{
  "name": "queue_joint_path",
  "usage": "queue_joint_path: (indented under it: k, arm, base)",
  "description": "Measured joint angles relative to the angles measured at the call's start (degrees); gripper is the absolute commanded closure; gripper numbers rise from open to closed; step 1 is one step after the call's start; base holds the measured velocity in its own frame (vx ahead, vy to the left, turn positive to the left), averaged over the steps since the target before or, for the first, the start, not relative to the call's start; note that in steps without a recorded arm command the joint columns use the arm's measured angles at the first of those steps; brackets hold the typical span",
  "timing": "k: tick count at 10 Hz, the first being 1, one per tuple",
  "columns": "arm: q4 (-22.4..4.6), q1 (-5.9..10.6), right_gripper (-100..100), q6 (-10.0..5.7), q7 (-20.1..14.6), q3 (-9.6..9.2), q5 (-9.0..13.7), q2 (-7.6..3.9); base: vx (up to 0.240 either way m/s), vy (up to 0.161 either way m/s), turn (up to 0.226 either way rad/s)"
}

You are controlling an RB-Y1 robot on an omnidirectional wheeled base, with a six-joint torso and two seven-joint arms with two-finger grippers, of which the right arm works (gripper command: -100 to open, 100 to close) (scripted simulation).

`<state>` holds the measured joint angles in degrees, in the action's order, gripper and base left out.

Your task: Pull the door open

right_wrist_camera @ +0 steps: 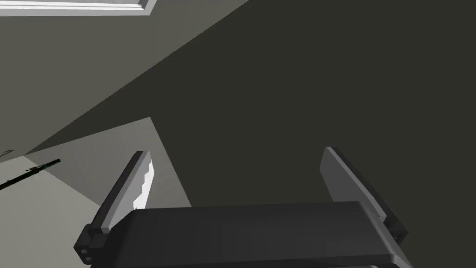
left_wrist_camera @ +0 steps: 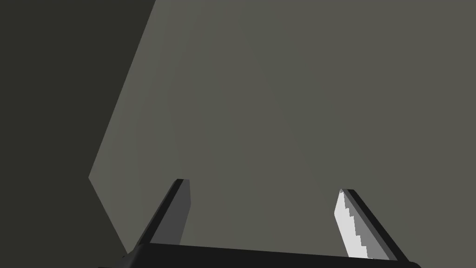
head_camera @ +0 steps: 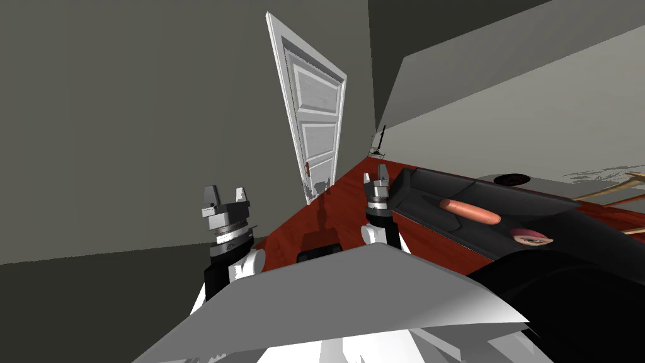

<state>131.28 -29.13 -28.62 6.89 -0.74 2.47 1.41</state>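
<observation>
Door [head_camera: 315,120] well beyond upright left gripper [head_camera: 225,190]

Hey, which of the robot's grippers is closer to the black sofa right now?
Right. The right gripper sits just beside the black sofa at its end, fingers open; the left gripper is further off on the other side, next to the grey wall, also open.

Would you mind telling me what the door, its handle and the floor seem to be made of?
The door looks like white-painted wood or board, matte: framed recessed panels, faint grey streaks. Its handle is a small brownish piece, perhaps metal; too small to tell. The floor is flat red-brown with faint grain showing; stained wood or vinyl, I cannot say.
</observation>
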Motion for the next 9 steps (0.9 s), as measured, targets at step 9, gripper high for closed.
queue_joint_path:
  k: [9]
  arm:
    - [-9.5,3.99,-100,-3.36,-10.1,-5.65,6.1,-4.27]
  base:
    - [0.094,-0.001,0.063]
